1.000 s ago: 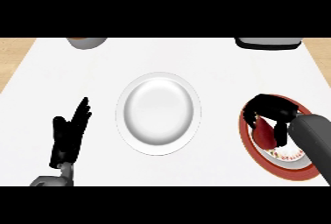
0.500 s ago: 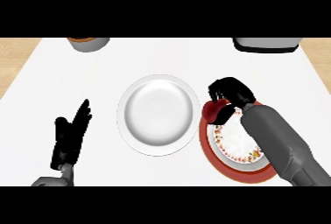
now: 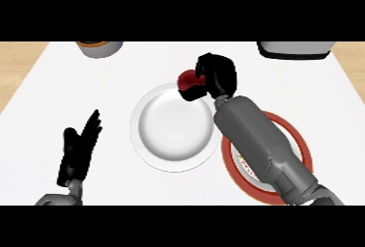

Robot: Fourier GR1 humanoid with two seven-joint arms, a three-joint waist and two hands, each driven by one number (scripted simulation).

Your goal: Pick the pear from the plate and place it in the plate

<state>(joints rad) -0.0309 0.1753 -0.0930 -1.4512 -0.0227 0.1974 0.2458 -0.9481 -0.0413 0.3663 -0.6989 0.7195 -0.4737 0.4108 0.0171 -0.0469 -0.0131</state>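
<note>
My right hand is curled round a dark red pear, of which only the left side shows. Hand and pear hang over the far right rim of the white plate at the counter's middle. The red-rimmed plate lies to the right, largely hidden under my right forearm. My left hand rests open at the lower left, fingers straight and pointing away, well apart from both plates.
A grey bowl with an orange inside stands at the far left edge. A grey container sits at the far right edge. Tan countertop borders the white surface on both sides.
My right hand has moved from the red-rimmed plate to the left and farther away, carrying the pear to the white plate's far rim. The left hand has stayed put.
</note>
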